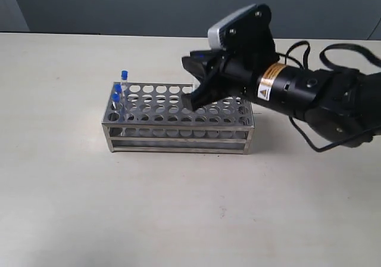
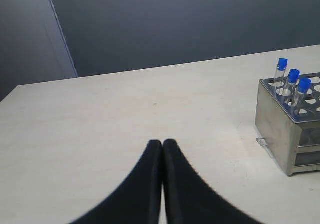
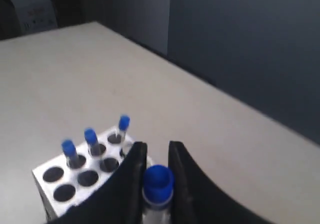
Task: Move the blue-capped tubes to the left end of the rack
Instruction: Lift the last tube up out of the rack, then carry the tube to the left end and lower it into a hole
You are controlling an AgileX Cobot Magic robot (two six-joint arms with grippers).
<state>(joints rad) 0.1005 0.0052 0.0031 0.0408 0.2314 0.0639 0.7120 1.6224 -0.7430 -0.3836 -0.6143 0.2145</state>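
**Three tubes at the rack's 9 o'clock end, a fourth in the right gripper**

We begin on the left. The left gripper (image 2: 162,145) hangs over the bare table (image 2: 100,134), its two black fingers pressed together with nothing between them. The exterior view does not show it. Its wrist camera takes in one end of the rack (image 2: 280,129), which stands well apart from the fingers.

In the exterior view the rack stands on the table with a long side toward us. Three blue-capped tubes (image 1: 124,75) stand upright in holes at its 9 o'clock end, lined up one behind another from front to back. We cannot tell exactly which rows they occupy.

Farther toward 3 o'clock, the right gripper (image 3: 155,151) hovers over the rack's top plate, past its middle, with its arm reaching in from the 3 o'clock edge. In the right wrist view its fingers clamp a fourth blue-capped tube (image 3: 158,180) just below the cap, with the cap up between them. That tube is well apart from the three seated ones. Its lower end is hidden, so we cannot say whether it touches the rack.
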